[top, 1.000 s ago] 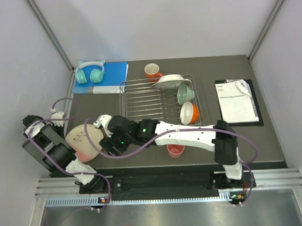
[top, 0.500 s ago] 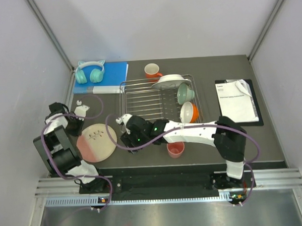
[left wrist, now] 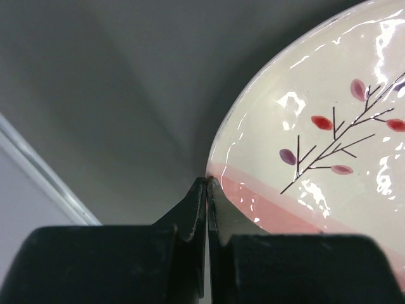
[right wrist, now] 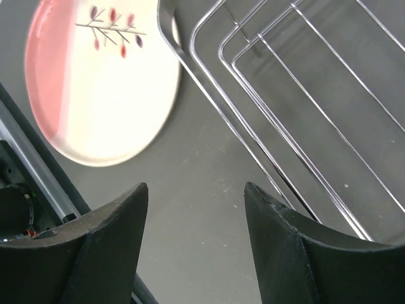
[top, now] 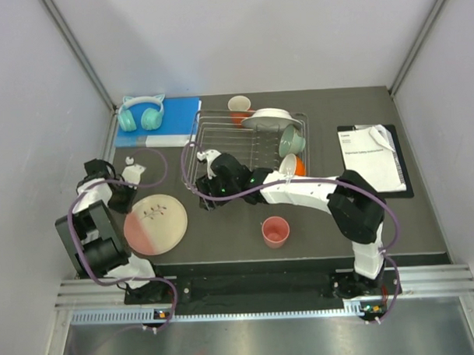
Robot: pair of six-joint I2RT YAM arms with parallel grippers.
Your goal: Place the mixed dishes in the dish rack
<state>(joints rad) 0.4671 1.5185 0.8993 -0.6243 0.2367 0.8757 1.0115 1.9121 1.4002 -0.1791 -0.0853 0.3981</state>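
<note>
1. Plate placement: the pink-and-cream sprig plate (top: 155, 224) lies flat on the tabletop (top: 224, 240) at the lower left of the overhead frame. It is outside the dish rack (top: 232, 142), which sits up and to the right of it.
2. Left pincer (left wrist: 207, 190) is pinched narrow on nothing, its tips right at the plate's rim. In the wrist view the plate spreads rightward from them.
3. Right pincer (right wrist: 193, 190) is spread wide and empty over the rack's left end, with the plate toward the upper left of its view.
4. Left arm is the nearer; a grasp would likely need its fingers parted across the rim first.
</note>
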